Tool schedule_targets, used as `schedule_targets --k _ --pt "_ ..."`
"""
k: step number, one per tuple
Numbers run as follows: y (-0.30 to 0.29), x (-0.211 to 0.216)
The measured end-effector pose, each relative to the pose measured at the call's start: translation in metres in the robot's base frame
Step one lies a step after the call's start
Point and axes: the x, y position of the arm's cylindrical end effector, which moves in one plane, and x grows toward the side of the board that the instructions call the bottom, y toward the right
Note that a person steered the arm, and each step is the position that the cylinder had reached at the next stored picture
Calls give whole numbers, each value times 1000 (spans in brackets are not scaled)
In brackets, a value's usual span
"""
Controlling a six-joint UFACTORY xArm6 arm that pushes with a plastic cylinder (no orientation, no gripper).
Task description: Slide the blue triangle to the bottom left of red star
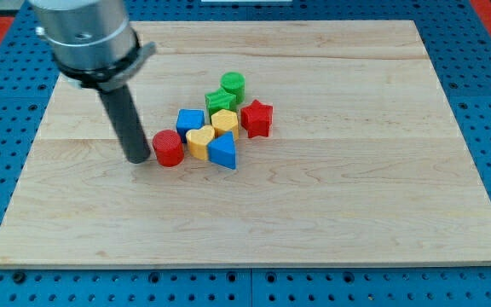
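Observation:
The blue triangle (223,152) lies on the wooden board (356,188), at the lower right of a tight cluster of blocks. The red star (257,118) stands up and to the right of it, at the cluster's right edge. My tip (137,159) rests on the board at the view's left of the cluster, right next to the red cylinder (168,147). The tip is well left of the blue triangle, with the red cylinder and the yellow heart (199,141) between them.
The cluster also holds a blue cube (191,121), a yellow hexagon-like block (224,122), a green star-like block (218,101) and a green cylinder (233,84). A blue pegboard (7,128) surrounds the board.

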Motion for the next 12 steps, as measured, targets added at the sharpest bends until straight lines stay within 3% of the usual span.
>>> schedule_targets --k 3,9,11,12 --pt "78 13" --pt "159 42" --pt "145 -9" --pt "145 -9"
